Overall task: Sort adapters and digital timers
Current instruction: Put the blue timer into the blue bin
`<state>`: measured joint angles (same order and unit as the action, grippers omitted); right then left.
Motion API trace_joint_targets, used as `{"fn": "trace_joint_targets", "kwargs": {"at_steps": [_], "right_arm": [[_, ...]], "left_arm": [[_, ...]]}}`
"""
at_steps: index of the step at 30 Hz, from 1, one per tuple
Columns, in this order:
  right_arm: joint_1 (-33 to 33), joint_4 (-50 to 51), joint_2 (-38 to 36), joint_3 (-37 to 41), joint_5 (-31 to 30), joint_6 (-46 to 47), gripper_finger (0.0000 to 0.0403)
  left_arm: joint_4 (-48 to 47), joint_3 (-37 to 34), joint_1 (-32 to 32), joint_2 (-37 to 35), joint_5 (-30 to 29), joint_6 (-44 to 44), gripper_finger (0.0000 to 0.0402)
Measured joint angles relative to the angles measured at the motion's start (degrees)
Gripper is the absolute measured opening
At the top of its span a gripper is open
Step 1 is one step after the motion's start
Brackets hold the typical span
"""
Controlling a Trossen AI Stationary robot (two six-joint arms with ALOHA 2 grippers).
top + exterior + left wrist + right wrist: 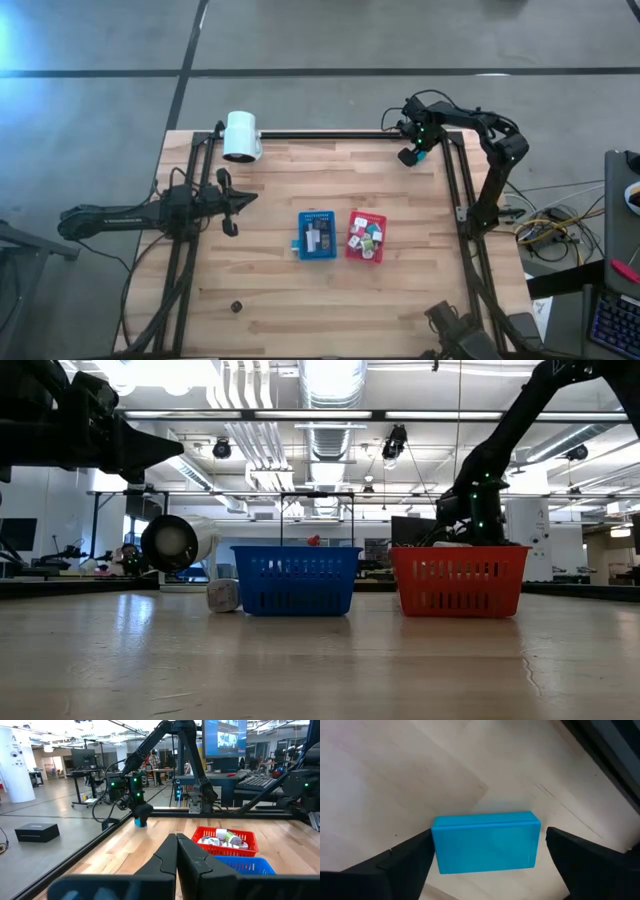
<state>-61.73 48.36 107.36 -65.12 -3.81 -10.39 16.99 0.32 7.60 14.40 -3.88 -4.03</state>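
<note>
A blue digital timer [485,842] lies flat on the wood at the table's far right; it also shows in the high view [421,156] and in the left wrist view [140,823]. My right gripper [487,857] points down over it, open, one finger past each short end. Several adapters lie in the blue tray [301,216]. Several more digital timers fill the red tray [352,216]. My left gripper [245,197] waits shut at the table's left, pointing level toward the trays. My right gripper comes from above, pointing down, its fingers at the two short ends of the timer. One finger [412,860] stands right against one short end [436,845]; whether it touches I cannot tell. The other finger [580,860] stands a little clear. The timer lies flat on the table.
A big white cylinder [241,136] sits at the far left by the black frame rail [330,134]. A small dark object [237,307] lies near the front left. A small pale piece [222,595] rests beside the blue tray [296,580]. Bare wood lies along the near edge.
</note>
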Motion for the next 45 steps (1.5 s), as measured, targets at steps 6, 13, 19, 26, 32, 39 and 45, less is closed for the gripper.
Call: {"fn": "trace_joint_targets", "kwargs": {"at_steps": [6,13,19,26,32,39,45], "right_arm": [[0.0,0.5,0.0,0.1,2.7,0.0,0.0311],[0.4,0.7,-0.5,-0.5,2.7,0.1,0.0279],[2.0,-0.3,-5.4,-1.2,11.8,-0.9,0.0279],[7.3,-5.7,-15.7,-1.0,24.8,-2.5,0.0279],[17.1,-18.9,-28.3,2.9,31.1,0.8,0.0279],[30.4,-34.2,-44.5,15.2,31.5,6.7,0.0279],[37.0,-50.4,-60.6,31.8,28.9,13.1,0.0279]], "left_arm": [[-0.1,0.0,0.0,0.1,0.0,-0.2,0.0009],[0.0,0.0,0.0,0.1,0.0,-0.2,0.0008],[0.1,0.0,0.0,0.1,0.0,-0.2,0.0009],[0.5,0.0,0.0,0.1,0.0,-0.2,0.0010],[0.5,0.0,0.0,0.1,0.0,-0.1,0.0006],[0.5,0.0,0.0,0.1,0.0,0.9,0.0013],[0.5,0.0,0.0,0.1,0.0,0.9,0.0008]]}}
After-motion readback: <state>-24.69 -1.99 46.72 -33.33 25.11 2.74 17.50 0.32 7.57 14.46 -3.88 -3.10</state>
